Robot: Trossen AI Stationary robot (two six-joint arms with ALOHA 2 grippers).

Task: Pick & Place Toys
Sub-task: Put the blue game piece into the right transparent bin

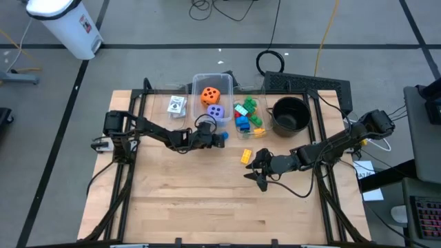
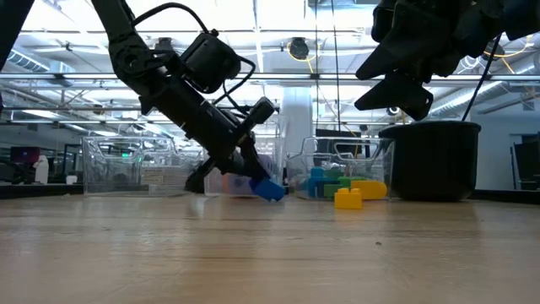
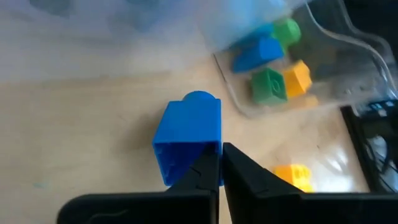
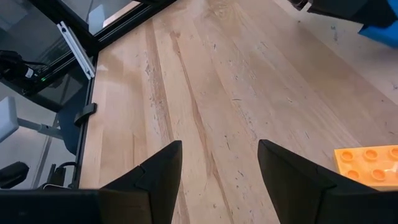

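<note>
A blue brick lies tilted on the wood table in front of the clear bins, and my left gripper is shut on it; it is near the middle of the left wrist view. A yellow brick rests flat on the table. Just beside it, on its near right, my right gripper hovers open above the table with nothing between its fingers. An orange die and a purple die sit in the middle bin, white cards in the left bin, and several bricks in the right bin. My left gripper pinches one thin side wall of the blue brick at its open underside. One finger is in the hollow and the other outside. The fingers slant down from the table's left. The brick sits tilted at the fingertips, its low corner at the table top.
A black pot stands at the right end of the bin row. The bins line the table's far side. Bare wood fills the near half of the table. A black metal frame runs along the table's sides.
</note>
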